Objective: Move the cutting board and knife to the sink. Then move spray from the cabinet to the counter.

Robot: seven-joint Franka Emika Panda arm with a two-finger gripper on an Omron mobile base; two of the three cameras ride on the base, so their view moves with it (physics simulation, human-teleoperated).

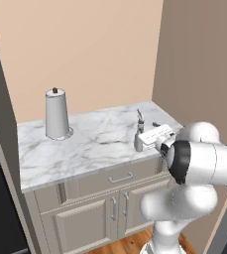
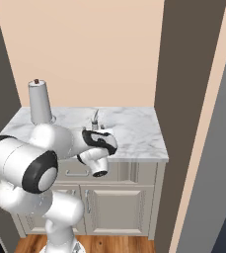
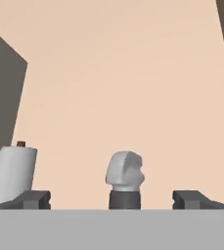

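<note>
Both spread tool (image 3: 111,199) tips flank the upright spray (image 3: 125,178).

Kitchen (marble counter (image 1: 92,144), base cabinets (image 1: 105,208))

- Spray (image 1: 139,135): small slim grey bottle with narrow neck and trigger nozzle, upright on the desk near its front edge.
- Desk (image 1: 85,144): white marble with grey veins.
</note>
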